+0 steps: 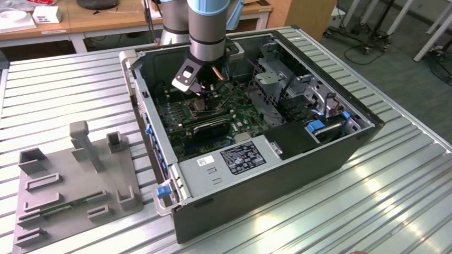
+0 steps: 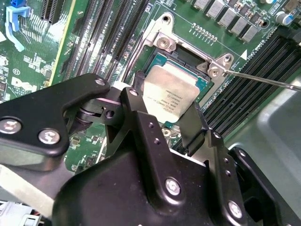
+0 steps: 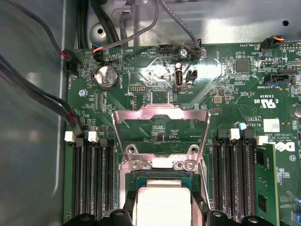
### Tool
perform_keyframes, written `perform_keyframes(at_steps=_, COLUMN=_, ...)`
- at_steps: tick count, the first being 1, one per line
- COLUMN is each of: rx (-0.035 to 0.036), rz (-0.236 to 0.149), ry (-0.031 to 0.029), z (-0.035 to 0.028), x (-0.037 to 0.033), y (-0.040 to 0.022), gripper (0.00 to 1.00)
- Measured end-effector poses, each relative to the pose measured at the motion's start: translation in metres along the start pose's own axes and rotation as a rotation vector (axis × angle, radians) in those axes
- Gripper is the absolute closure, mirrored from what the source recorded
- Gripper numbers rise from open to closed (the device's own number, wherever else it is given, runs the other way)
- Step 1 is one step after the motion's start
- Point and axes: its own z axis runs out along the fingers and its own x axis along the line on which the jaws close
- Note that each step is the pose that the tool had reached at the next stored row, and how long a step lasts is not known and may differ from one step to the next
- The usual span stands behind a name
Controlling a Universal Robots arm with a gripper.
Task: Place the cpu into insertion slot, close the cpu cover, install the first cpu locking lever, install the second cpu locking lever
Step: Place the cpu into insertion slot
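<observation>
1. Starting at the exterior view's left: a grey fixture tray [image 1: 71, 196] lies on the ribbed metal bench [image 1: 381, 211], well apart from the action.
2. Next along, in the middle, the open computer case [image 1: 282, 169] lies on its side with the green motherboard [image 1: 177, 114] facing up.
3. The arm [image 1: 208, 32] reaches down into that case, and the tool [image 1: 203, 94] is low over the board.
4. In the second wrist view the black fingers [image 2: 193, 127] are pinching the cpu [image 2: 171, 89], one on each of two opposite edges.
5. The cpu is right over the insertion slot [image 2: 186, 55]; whether it is fully seated, I cannot tell.
6. In the first wrist view the cpu cover [image 3: 162, 113] stands raised and swung open at the socket's far edge, with long memory slots [image 3: 91, 179] flanking the socket on both sides.
7. A thin lever rod [image 2: 263, 81] angles away from the socket's corner.
</observation>
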Motion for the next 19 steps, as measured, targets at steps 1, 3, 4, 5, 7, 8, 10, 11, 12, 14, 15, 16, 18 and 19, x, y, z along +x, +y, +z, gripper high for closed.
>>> perform_keyframes(at_steps=1, rx=0.0003, rz=-0.003, ry=0.0001, z=0.0000, x=0.0000, y=0.0000, gripper=0.46)
perform_keyframes(at_steps=3, rx=0.0007, rz=-0.009, ry=0.0005, z=0.0002, x=0.0000, y=0.0001, gripper=0.46)
perform_keyframes(at_steps=4, rx=0.0009, rz=-0.013, ry=0.0008, z=0.0003, x=0.0000, y=0.0002, gripper=0.46)
perform_keyframes(at_steps=5, rx=0.0011, rz=-0.017, ry=0.0009, z=0.0003, x=0.0000, y=0.0003, gripper=0.46)
perform_keyframes(at_steps=7, rx=0.0012, rz=-0.017, ry=0.0010, z=0.0003, x=0.0000, y=0.0003, gripper=0.46)
perform_keyframes(at_steps=8, rx=0.0012, rz=-0.017, ry=0.0011, z=0.0003, x=0.0000, y=0.0003, gripper=0.46)
perform_keyframes(at_steps=10, rx=0.0012, rz=-0.018, ry=0.0011, z=0.0003, x=0.0000, y=0.0003, gripper=0.46)
perform_keyframes(at_steps=11, rx=0.0012, rz=-0.018, ry=0.0011, z=0.0003, x=0.0000, y=0.0005, gripper=0.46)
perform_keyframes(at_steps=12, rx=0.0012, rz=-0.018, ry=0.0011, z=0.0003, x=0.0000, y=0.0006, gripper=0.46)
perform_keyframes(at_steps=14, rx=0.0011, rz=-0.018, ry=0.0013, z=0.0005, x=0.0000, y=0.0013, gripper=0.46)
perform_keyframes(at_steps=15, rx=0.0012, rz=-0.018, ry=0.0012, z=0.0004, x=0.0000, y=0.0014, gripper=0.46)
perform_keyframes(at_steps=16, rx=0.0012, rz=-0.017, ry=0.0011, z=0.0004, x=0.0000, y=0.0014, gripper=0.46)
perform_keyframes(at_steps=18, rx=0.0013, rz=-0.017, ry=0.0010, z=0.0005, x=0.0000, y=0.0014, gripper=0.46)
perform_keyframes(at_steps=19, rx=0.0012, rz=-0.018, ry=0.0010, z=0.0005, x=0.0000, y=0.0015, gripper=0.46)
